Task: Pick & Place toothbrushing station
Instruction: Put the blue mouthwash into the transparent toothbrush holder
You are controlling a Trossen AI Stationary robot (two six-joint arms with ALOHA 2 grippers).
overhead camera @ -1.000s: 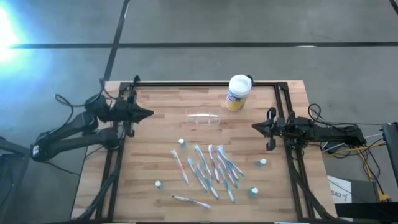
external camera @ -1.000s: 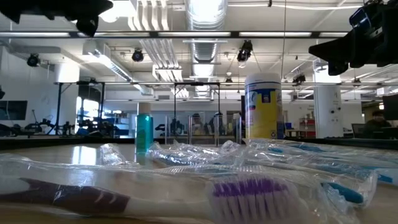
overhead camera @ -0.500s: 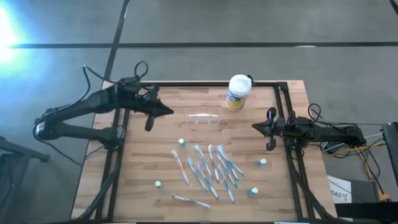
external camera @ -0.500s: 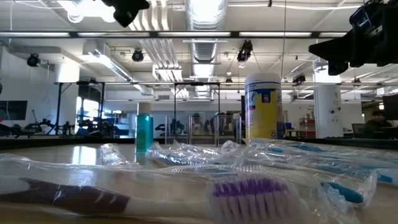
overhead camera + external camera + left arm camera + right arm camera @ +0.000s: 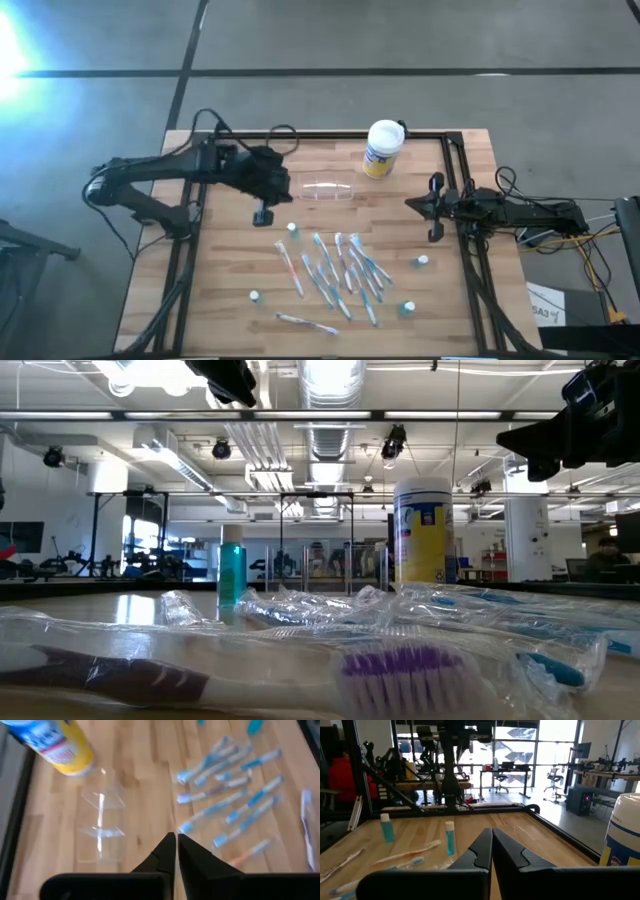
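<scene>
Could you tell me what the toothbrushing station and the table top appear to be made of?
The toothbrushing station looks like clear, glossy plastic: the wood grain shows straight through it and its edges catch bright glints. The table top looks like light wood in joined strips, with visible grain and a smooth, slightly reflective finish.

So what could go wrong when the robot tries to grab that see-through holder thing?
The left hand hovers beside the see-through holder, fingers nearly together, so it might push the holder along instead of gripping it. The white-lidded canister stands just beyond the holder; a shove that way could tip it over. The wrapped toothbrushes lie close by on the table, and a low swing of the arm might scatter them.
</scene>
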